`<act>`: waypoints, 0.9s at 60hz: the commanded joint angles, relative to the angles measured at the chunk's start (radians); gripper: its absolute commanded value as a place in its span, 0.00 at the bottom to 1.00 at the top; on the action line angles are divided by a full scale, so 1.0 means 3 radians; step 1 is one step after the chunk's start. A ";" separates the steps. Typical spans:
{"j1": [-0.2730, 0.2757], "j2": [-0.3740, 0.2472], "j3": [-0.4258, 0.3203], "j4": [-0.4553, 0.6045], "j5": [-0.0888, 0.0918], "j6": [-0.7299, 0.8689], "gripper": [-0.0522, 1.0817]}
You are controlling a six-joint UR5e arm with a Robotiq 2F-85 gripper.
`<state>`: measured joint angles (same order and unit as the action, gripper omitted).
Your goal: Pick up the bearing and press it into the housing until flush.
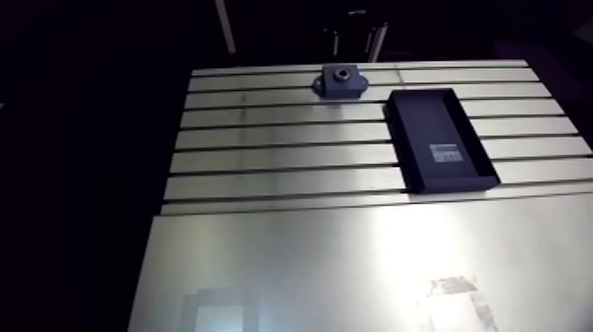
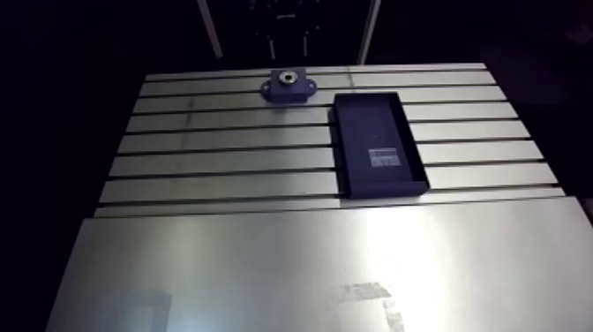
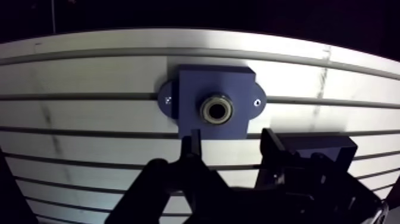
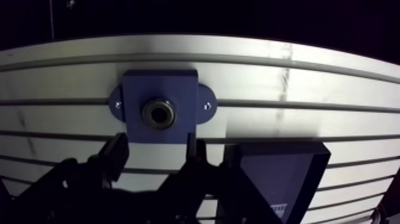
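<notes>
Wrist view: gripper (image 3: 233, 140) stands wide and empty just short of the housing (image 3: 196, 83), whose bore holds the bearing (image 3: 216, 110), likely hard, slick steel, best pinched across its outer rim.

The black two-fingered Robotiq gripper (image 3: 232, 142) was seen in the wrist view, directed down at a slant. Its two fingers (image 3: 194, 143) were set well apart, one at 9 o'clock and the other at 3 o'clock of the gap between them, and both tips were pointed towards 12 o'clock. Behind the tips, at 6 o'clock, the dark angular linkages (image 3: 178, 190) were spread outward to either side.
</notes>
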<state>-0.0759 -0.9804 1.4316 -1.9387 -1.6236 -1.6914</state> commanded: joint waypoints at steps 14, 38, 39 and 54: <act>-0.0008 0.0072 -0.0040 0.0059 0.0010 0.0042 1.00; -0.0008 0.0142 0.0016 -0.0119 0.0100 0.0047 1.00; -0.0012 0.0142 0.0021 -0.0121 0.0106 0.0051 1.00; -0.0008 0.0147 0.0037 -0.0131 0.0102 0.0042 1.00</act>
<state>-0.0786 -0.9375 1.4368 -1.9712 -1.5958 -1.6778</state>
